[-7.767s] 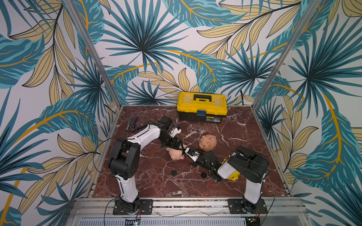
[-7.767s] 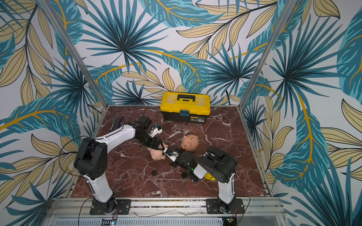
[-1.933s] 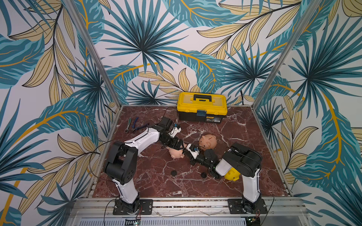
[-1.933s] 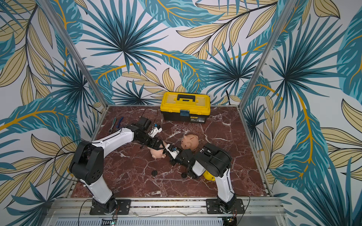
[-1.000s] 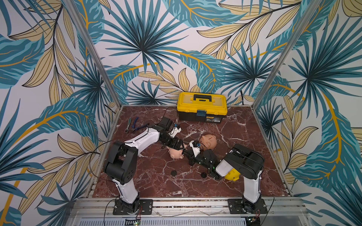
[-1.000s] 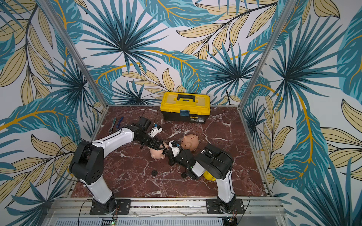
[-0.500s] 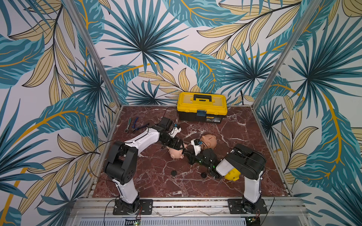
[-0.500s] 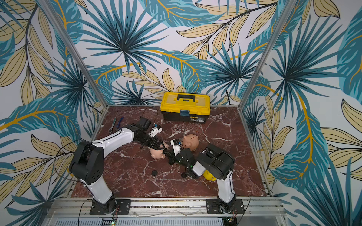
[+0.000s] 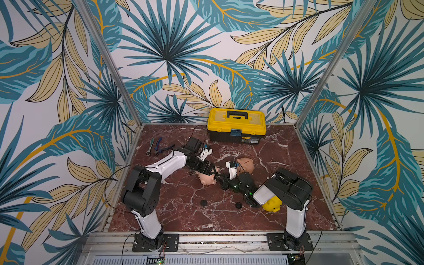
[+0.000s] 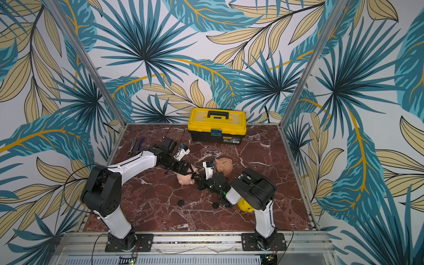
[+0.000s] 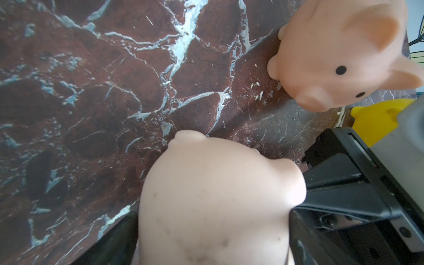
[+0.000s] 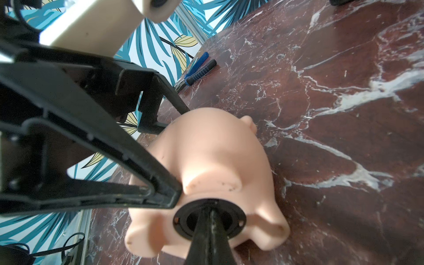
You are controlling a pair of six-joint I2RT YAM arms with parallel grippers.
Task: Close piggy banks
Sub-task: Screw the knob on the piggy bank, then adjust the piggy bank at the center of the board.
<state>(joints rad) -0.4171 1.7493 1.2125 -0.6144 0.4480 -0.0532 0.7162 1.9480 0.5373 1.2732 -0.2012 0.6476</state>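
Note:
The pale pink piggy bank lies on its side on the marble floor, belly toward the right arm. My left gripper is wide open around its body, one finger along each flank. A black round plug sits in the belly hole. My right gripper is shut, its joined tips pressed into the plug's centre. The darker peach-pink piggy bank stands just behind. The yellow piggy bank lies partly hidden under the right arm.
A yellow-and-black toolbox stands at the back wall. Pliers and a wrench lie at the back left. Two loose black discs lie on the floor toward the front.
My right wrist has rolled, swinging its white camera up toward the peach-pink pig, while its tips stay at the pale pig's belly. The left arm has kept the pig in place.

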